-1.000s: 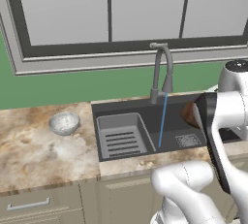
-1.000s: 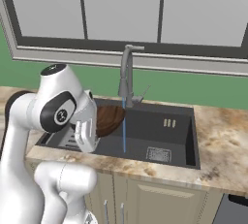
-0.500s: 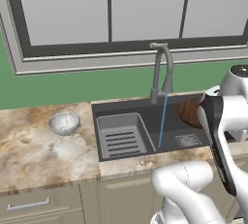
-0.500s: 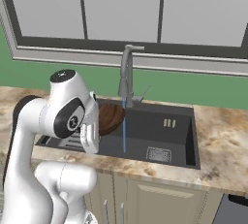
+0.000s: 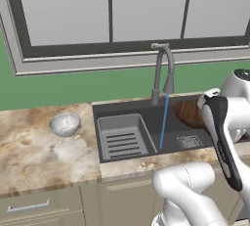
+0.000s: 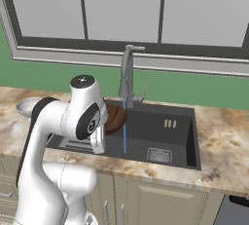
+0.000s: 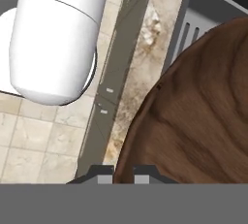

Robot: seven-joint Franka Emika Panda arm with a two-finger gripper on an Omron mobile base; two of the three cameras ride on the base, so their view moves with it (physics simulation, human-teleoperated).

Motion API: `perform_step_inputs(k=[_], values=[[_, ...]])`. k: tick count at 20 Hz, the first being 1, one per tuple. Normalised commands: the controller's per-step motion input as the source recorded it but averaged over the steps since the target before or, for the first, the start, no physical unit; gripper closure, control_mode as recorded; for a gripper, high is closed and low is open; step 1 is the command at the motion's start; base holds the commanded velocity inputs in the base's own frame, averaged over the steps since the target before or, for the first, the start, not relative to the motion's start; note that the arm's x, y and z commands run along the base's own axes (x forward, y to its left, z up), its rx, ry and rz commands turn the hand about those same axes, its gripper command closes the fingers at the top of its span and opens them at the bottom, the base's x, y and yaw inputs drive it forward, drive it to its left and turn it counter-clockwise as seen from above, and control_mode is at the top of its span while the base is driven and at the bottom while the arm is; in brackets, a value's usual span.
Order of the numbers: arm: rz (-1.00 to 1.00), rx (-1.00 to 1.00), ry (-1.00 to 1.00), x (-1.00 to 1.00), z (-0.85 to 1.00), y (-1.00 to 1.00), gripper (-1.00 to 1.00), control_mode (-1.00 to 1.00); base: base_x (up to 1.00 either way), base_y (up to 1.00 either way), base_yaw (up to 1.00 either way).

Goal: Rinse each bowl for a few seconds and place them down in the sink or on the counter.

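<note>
The gripper [image 7: 123,172] is clamped on the rim of the reddish-brown bowl [image 5: 188,113], held tilted over the sink [image 5: 128,108] just right of the faucet [image 5: 163,71] and its running stream, while the speckled bowl [image 5: 64,123] sits on the counter [image 5: 34,151] left of the faucet.

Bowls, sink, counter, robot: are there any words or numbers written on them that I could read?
No, there are none to read.
Brown bowl: just wood grain, no writing.
Speckled bowl: only speckles.
Sink and faucet: plain, no label.
Counter: marbled pattern only.
Cabinets and window: no signs.
Robot arm: white with black panels, just a small logo mark.
</note>
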Motion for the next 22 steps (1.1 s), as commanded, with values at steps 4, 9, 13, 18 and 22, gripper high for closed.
perform_step_inputs(k=[4,9,13,18,22], values=[[0.02,0.08,0.0,0.34,-0.15,0.0,1.0,-1.0,0.0,0.0,0.0],[0.02,0.08,0.0,0.27,-0.21,0.0,1.0,-1.0,0.0,0.0,0.0],[0.03,0.08,0.0,0.27,-0.23,-0.01,1.0,-1.0,0.0,0.0,0.0],[0.03,0.07,0.0,0.31,-0.21,0.0,1.0,-1.0,0.0,0.0,0.0],[0.03,0.07,0.0,0.27,-0.2,-0.01,1.0,-1.0,0.0,0.0,0.0]])
